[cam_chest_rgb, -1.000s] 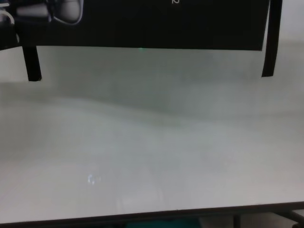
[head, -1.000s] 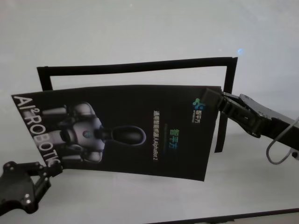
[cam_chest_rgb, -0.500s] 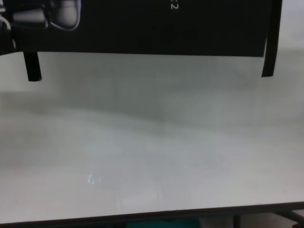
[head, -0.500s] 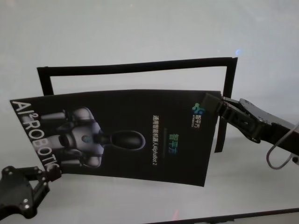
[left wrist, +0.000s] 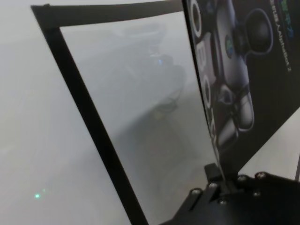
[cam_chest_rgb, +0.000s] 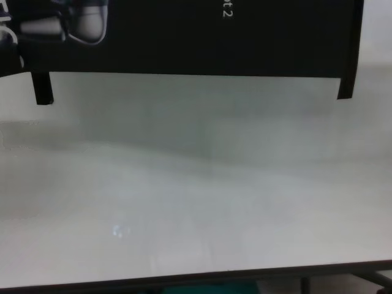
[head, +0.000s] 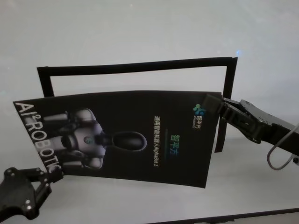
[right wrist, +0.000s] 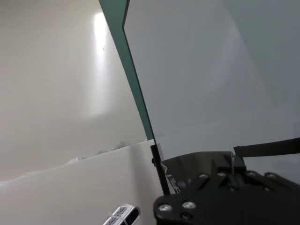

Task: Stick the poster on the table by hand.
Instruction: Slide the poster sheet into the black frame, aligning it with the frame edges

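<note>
Poster (head: pixel 135 135) has dropped nearer since a second ago, held above the table (head: pixel 140 32) over the tape frame (head: pixel 135 66). Left gripper (head: pixel 52 176) and right gripper (head: pixel 216 107) pinch opposite corners. I judge it light, floppy, glossy; keep corner grips.

The poster (head: pixel 126 135) reads "AI² ROBOTIC" and "AlphaBot 2".
</note>
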